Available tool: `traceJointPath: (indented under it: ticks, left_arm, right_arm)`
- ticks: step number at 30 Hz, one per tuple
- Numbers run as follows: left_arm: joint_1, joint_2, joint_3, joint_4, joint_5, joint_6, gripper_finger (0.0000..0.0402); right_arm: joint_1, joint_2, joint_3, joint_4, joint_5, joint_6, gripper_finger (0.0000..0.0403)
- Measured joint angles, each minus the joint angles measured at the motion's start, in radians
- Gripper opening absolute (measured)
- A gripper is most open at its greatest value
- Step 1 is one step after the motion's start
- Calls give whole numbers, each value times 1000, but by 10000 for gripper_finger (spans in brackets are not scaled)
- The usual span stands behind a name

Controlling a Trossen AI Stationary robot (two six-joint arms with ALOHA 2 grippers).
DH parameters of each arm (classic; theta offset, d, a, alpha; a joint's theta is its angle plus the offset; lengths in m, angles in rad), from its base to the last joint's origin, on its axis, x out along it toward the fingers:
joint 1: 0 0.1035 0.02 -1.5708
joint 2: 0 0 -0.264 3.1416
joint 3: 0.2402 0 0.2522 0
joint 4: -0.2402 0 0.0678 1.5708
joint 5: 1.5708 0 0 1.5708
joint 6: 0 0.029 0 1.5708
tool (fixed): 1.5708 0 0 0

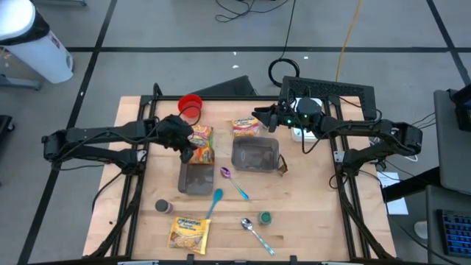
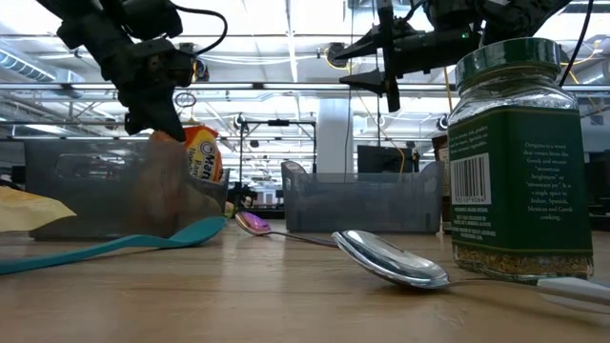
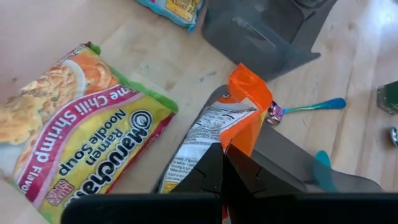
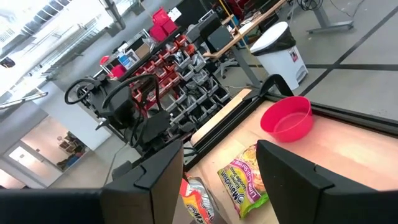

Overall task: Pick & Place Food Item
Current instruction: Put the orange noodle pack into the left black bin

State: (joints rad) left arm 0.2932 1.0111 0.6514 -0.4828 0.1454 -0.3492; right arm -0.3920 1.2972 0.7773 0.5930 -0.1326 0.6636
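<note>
My left gripper (image 1: 188, 147) is shut on an orange-and-white food packet (image 3: 239, 106), which hangs over the grey tray (image 1: 193, 184) at the table's middle left. A yellow chili-shrimp ramen packet (image 3: 74, 130) lies flat on the table just beyond the tray. My right gripper (image 1: 259, 118) hovers open with nothing between its fingers, high above the table's far side, near another ramen packet (image 1: 245, 126). In the low view the orange packet (image 2: 200, 157) dangles below my left gripper (image 2: 157, 114), behind the tray's wall. My left gripper pinches the orange packet's end edge (image 3: 219, 138) between its two shut fingers. The fingers slant down from the table's left side. The packet hangs below them over the grey tray (image 3: 286, 158); whether its lower end touches the tray I cannot tell.
A similar grey bin (image 1: 254, 156) stands right of the tray. A red bowl (image 1: 190, 105) sits at the far edge. Near the front lie a purple spoon (image 1: 234, 182), a teal spoon (image 1: 214, 202), a metal spoon (image 1: 254, 232), two jars (image 1: 264, 218) and one more ramen packet (image 1: 190, 234).
</note>
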Motion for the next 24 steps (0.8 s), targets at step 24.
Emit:
traceJointPath:
  ticks: [24]
  left_arm:
    - [0, 0, 0, 2, -7, 7, 27]
  right_arm:
    - [0, 0, 0, -1, 0, -6, 196]
